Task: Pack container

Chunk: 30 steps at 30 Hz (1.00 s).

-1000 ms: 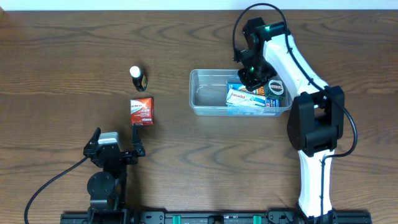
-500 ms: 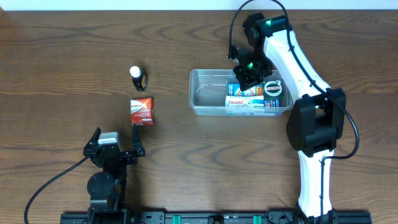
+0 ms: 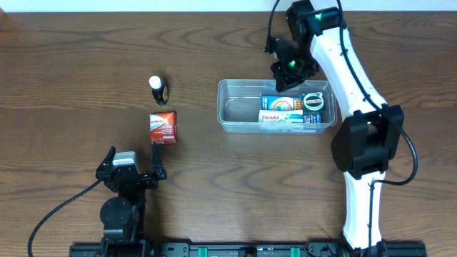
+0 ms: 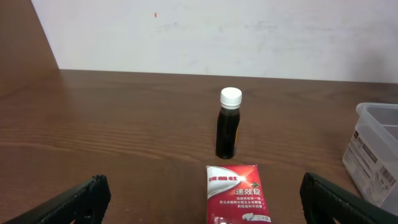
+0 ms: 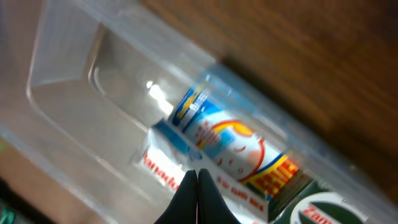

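The clear plastic container [image 3: 230,107] sits right of centre and holds a blue and white box [image 3: 284,103], a white Panadol box [image 3: 282,117] and a square green box with a round white label [image 3: 315,102]. My right gripper [image 3: 288,69] is shut and empty, raised over the container's back rim; its wrist view shows the blue and white box and the container [image 5: 74,74] below the closed fingertips [image 5: 198,180]. A red packet [image 3: 163,126] and a small dark bottle with a white cap [image 3: 158,88] lie on the table at left. My left gripper [image 3: 132,173] is open, resting below the packet [image 4: 237,194] and bottle [image 4: 227,127].
The dark wooden table [image 3: 86,57] fills the view. A white wall [image 4: 217,31] rises behind its far edge. The container's corner [image 4: 376,149] shows at the right of the left wrist view.
My right gripper let go of the white Panadol box inside the container, closed empty, then rose and moved back toward the far rim. The left arm has not moved.
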Available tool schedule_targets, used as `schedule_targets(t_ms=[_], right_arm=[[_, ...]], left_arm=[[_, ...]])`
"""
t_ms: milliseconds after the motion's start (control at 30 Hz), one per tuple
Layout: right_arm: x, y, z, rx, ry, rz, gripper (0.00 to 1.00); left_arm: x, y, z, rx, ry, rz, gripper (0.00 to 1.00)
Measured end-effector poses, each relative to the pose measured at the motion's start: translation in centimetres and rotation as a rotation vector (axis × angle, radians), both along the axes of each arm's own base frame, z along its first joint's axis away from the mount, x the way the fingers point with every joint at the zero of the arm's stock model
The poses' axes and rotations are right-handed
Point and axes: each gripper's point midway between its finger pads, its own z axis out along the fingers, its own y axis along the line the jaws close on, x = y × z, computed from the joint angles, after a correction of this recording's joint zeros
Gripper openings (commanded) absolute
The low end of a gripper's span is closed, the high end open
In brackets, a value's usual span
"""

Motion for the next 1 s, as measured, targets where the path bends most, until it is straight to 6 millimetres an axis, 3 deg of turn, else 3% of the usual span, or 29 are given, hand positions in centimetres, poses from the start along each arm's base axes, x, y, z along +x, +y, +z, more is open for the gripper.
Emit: schedule_targets(t_ms=[167,367,500,633,767,1000], right_arm=[[0.8,0.3,0.4,-0.004,-0.024,-0.053,0.01],[2.4,-0.1,4.9,0.065,-0.100,-0.109,0.01],[2.4,-0.7,6.5,0.080,-0.116,-0.131,0.01],[1.9,0.2,6.4,0.084,-0.100,-0.124,0.01],[0.5,3.1,6.0,0.084,-0.078,-0.078,0.01],[-4.2,6.6,1.4,-0.009,0.071,-0.025,0.01]], left_arm=[[0.0,0.0,0.0,0.000,0.000,0.000,0.98],[0.0,0.0,0.0,0.000,0.000,0.000,0.98],[0.0,0.0,0.0,0.000,0.000,0.000,0.98],[0.0,0.0,0.0,0.000,0.000,0.000,0.98],[0.0,0.0,0.0,0.000,0.000,0.000,0.98],[0.0,0.0,0.0,0.000,0.000,0.000,0.98]])
